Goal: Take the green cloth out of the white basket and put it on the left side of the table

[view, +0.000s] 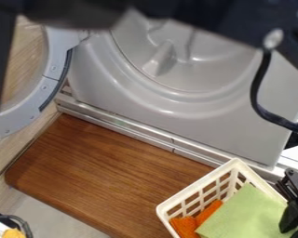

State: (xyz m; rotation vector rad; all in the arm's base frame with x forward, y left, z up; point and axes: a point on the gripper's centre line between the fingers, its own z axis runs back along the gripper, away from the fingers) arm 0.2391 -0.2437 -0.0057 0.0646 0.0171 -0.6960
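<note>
One straight lift should clear the green cloth (245, 214) from the white basket (197, 186); whether the gripper (291, 203) pinches it, I cannot tell.

Black arm (220, 16), curved black cable (255, 88)

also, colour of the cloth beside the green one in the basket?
The other cloth is orange; see camera view.

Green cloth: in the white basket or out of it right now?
In: the green cloth shows inside the rim of the white basket, next to orange cloth.
</note>
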